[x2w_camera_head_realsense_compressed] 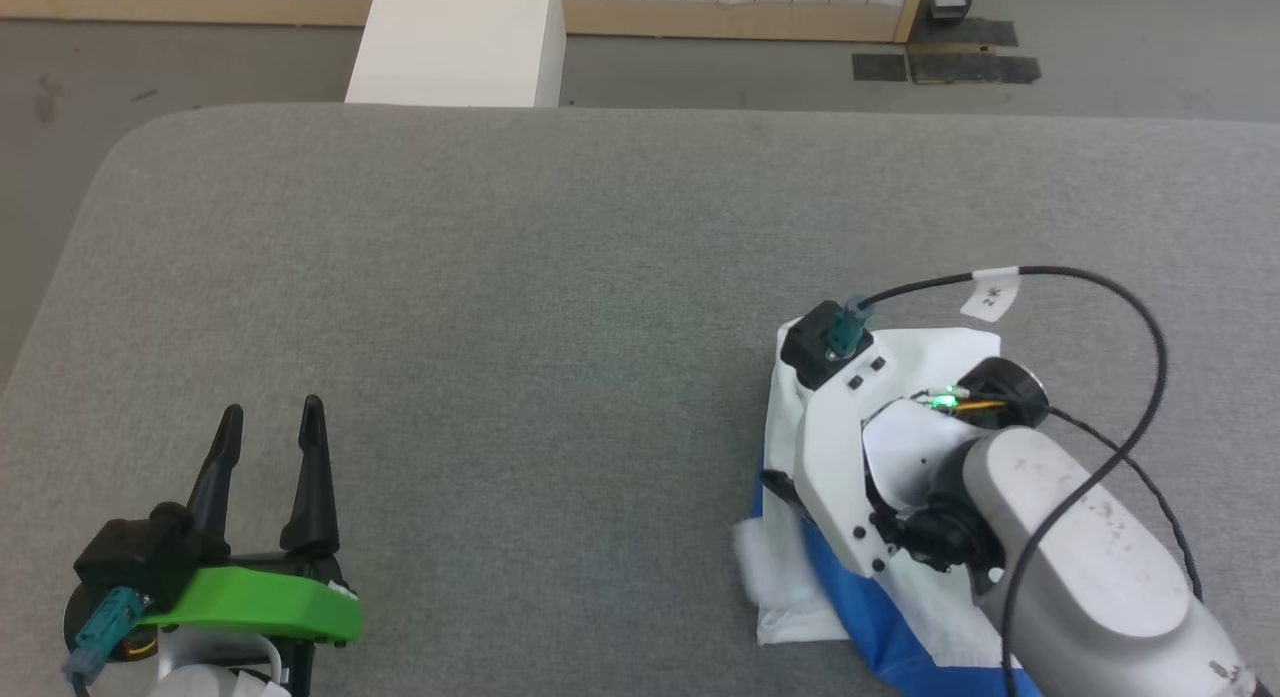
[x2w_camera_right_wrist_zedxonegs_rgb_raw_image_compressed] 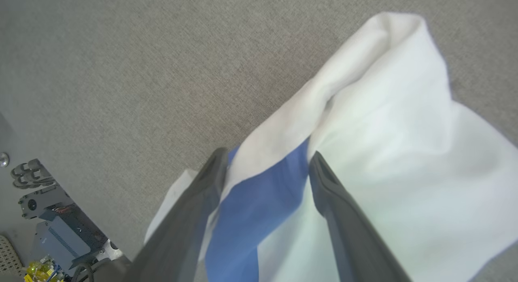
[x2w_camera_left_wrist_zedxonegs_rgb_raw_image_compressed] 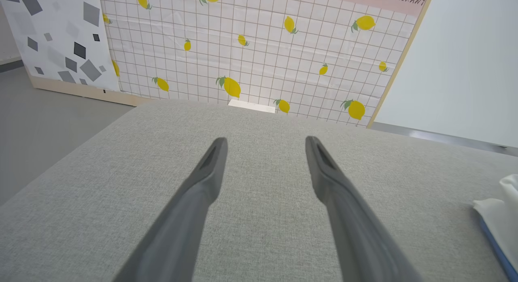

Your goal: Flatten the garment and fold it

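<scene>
Nearest the robot, at about 8 o'clock on the grey table (x2w_camera_head_realsense_compressed: 560,277), the left tool (x2w_camera_head_realsense_compressed: 272,407) sits low with its two dark fingers spread wide and nothing between them, pointing toward 12 over bare surface. Across at 4 o'clock the garment (x2w_camera_head_realsense_compressed: 790,587) lies loosely folded in a small, flattish bundle close to the near edge, white folds with a royal-blue band running through them. Its near end is cut off from sight. The right arm (x2w_camera_head_realsense_compressed: 1090,547) comes in from 5 o'clock and bends steeply down over the bundle, its pale wrist housing hiding much of the cloth. Looking along that wrist, the right tool (x2w_camera_right_wrist_zedxonegs_rgb_raw_image_compressed: 267,152) stands with its fingers spread, the blue band and a white fold lying between them. I can't tell whether the tips touch the fabric. A black cable (x2w_camera_head_realsense_compressed: 1135,312) with a white tag (x2w_camera_head_realsense_compressed: 992,292) loops over the arm. Past the far edge, toward 12, a white post (x2w_camera_head_realsense_compressed: 455,37) rises from the grey floor (x2w_camera_head_realsense_compressed: 1120,77), with a lemon-print panel (x2w_camera_left_wrist_zedxonegs_rgb_raw_image_compressed: 263,51) behind it.
</scene>
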{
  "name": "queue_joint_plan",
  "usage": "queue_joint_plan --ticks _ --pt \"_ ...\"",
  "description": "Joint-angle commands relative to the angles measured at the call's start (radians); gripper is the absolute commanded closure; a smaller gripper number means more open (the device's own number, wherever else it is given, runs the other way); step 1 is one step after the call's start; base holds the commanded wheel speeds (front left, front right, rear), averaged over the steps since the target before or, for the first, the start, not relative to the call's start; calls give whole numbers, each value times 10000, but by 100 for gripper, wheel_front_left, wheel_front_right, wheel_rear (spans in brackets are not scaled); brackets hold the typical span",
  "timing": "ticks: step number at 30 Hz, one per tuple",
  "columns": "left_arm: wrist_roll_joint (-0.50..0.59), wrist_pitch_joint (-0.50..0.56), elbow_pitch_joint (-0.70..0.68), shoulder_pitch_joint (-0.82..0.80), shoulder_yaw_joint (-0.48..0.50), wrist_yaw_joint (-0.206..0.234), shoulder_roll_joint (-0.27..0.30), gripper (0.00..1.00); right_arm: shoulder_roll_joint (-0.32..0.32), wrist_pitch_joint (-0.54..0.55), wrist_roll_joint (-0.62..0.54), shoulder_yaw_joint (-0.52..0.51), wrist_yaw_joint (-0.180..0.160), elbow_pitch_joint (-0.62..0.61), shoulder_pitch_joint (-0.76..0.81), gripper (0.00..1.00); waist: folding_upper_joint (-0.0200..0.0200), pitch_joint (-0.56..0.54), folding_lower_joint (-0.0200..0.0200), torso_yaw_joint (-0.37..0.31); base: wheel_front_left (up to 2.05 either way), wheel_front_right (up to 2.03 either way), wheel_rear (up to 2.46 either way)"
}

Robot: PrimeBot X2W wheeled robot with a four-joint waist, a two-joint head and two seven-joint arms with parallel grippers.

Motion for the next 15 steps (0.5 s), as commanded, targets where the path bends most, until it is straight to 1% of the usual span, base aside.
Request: queue_joint_plan --ticks 1,4,8,11,15 --pt "-32 -25 6 60 -16 87 46 0 -145 -48 187 -11 -15 -330 -30 0 68 -188 0 -165 0 0 0" --pt "-40 -3 -3 84 -44 100 64 0 -346 -115 410 -245 -15 -991 94 0 68 -319 0 -293 0 0 0" --pt "-39 15 -34 105 -97 141 55 0 -517 -391 272 -1210 -15 -1745 464 0 68 -463 0 -464 0 0 0" --pt "-32 14 -44 119 -173 156 27 0 -532 -586 -324 -2273 -15 -2059 1042 0 68 -524 0 -537 0 0 0" --pt "-43 9 -66 139 -220 172 9 0 -217 -887 -1479 -3607 -15 -2310 1987 0 68 -506 0 -589 0 0 0"
